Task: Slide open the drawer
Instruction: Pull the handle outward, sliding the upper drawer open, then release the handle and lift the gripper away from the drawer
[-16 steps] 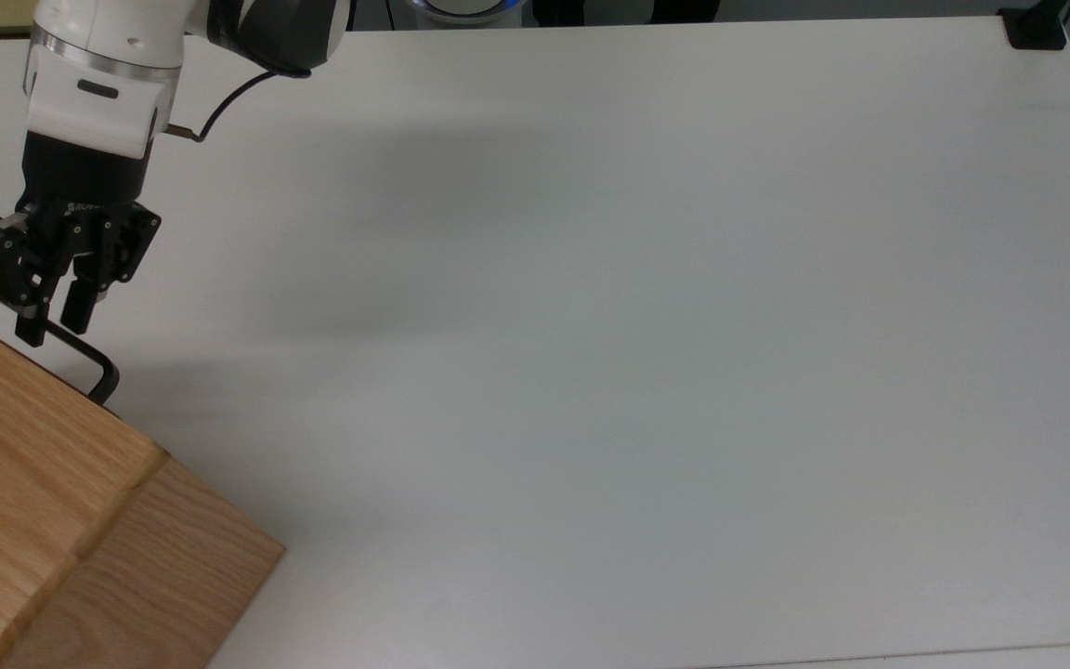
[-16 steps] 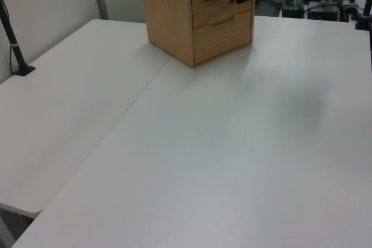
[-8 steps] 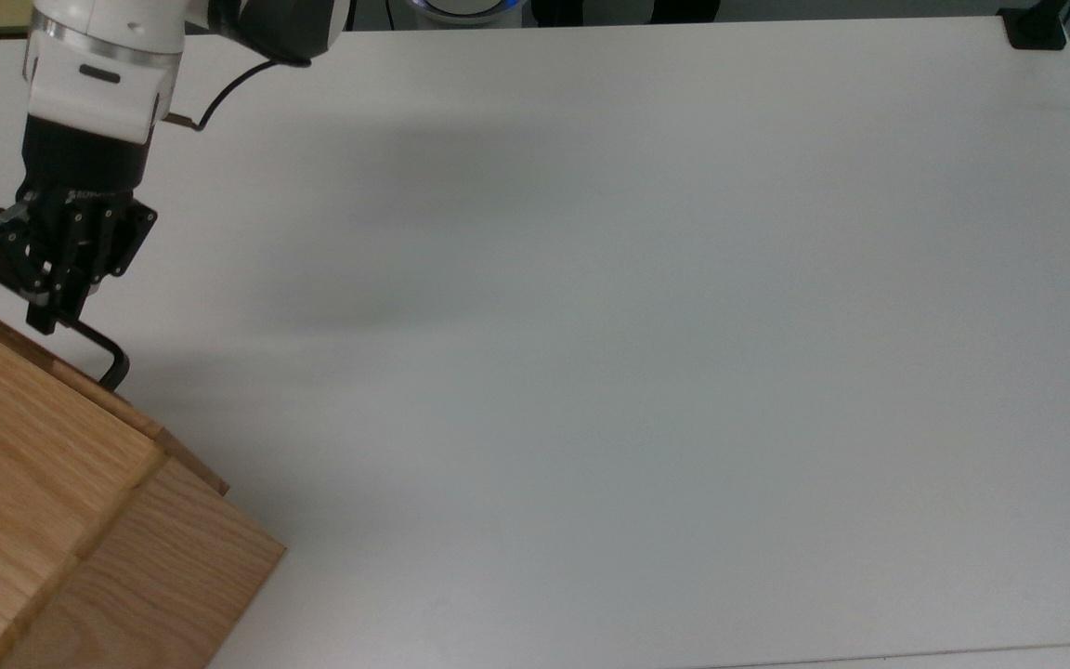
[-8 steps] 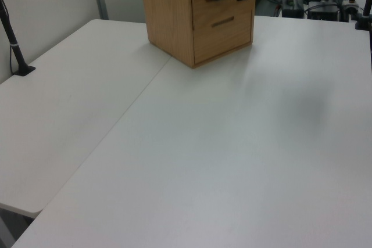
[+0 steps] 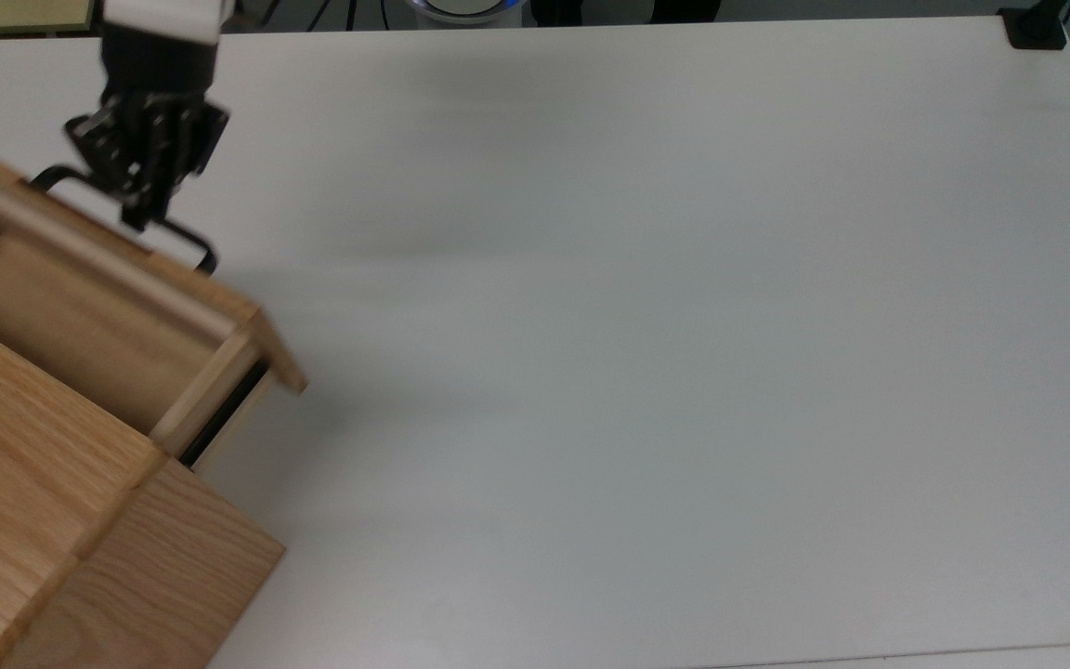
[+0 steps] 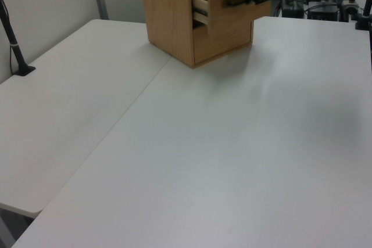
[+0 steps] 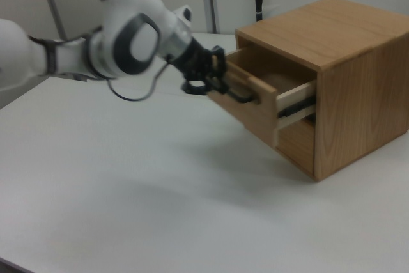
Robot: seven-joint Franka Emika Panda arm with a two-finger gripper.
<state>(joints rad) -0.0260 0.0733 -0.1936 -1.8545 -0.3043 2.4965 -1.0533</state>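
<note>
The black two-finger claw (image 5: 147, 200) is clamped right on the black U-shaped metal bar handle (image 5: 189, 240) of the light oak wooden drawer (image 5: 117, 297). That upper drawer sticks well out of the bigger oak cabinet box (image 7: 348, 75), with its bare inside and a black side rail (image 7: 295, 110) on show. The cabinet sits at the white tabletop's (image 5: 646, 325) lower-left corner in the top view.

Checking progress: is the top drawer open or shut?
Open: the drawer juts out of the cabinet, bare inside; gripper clamps its handle.
</note>
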